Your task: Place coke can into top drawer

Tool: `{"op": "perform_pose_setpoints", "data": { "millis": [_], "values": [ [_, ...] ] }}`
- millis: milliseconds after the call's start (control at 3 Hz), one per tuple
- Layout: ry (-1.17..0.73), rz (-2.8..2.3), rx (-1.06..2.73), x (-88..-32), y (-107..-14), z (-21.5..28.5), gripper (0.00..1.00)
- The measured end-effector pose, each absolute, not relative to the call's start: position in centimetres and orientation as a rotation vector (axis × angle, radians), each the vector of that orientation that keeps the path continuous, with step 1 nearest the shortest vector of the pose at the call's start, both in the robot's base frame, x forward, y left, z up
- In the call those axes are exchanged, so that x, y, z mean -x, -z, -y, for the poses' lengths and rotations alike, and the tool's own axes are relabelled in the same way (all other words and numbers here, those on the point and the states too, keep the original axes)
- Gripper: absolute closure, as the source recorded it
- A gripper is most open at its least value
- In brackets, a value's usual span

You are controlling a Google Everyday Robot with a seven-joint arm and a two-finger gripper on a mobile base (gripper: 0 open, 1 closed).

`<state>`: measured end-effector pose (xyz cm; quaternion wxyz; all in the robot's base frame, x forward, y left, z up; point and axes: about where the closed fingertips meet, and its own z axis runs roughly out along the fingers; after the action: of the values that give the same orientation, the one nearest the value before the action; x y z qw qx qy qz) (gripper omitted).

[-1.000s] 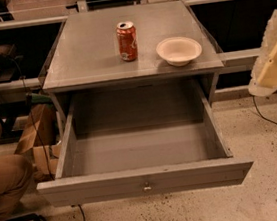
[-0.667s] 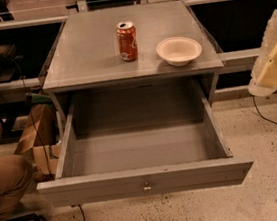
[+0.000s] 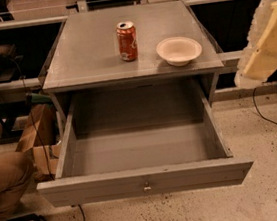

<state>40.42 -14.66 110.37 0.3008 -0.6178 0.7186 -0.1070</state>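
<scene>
The coke can point(image 3: 127, 41) is red with a silver top and stands upright on top of the grey cabinet point(image 3: 90, 48), left of centre. The top drawer point(image 3: 141, 150) is pulled fully out towards me, and its inside is bare. Its flat front panel carries a small metal knob point(image 3: 147, 186). My gripper point(image 3: 267, 46) shows as a pale yellow-cream shape at the right edge. It hangs in the air to the right of the cabinet, apart from the can and the drawer.
A cream-white round bowl point(image 3: 179, 50) sits on the cabinet top just right of the can. A seated person's legs point(image 3: 2, 169) and a cardboard box point(image 3: 36, 140) are at the left. A black cable point(image 3: 275, 116) lies on the speckled floor at the right.
</scene>
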Motion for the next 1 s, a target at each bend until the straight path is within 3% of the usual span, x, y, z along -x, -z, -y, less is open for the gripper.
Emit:
{"op": "perform_pose_setpoints", "data": {
  "millis": [1000],
  "values": [
    [0.146, -1.749, 1.685, -39.8, -110.9, 11.2, 0.0]
  ]
}}
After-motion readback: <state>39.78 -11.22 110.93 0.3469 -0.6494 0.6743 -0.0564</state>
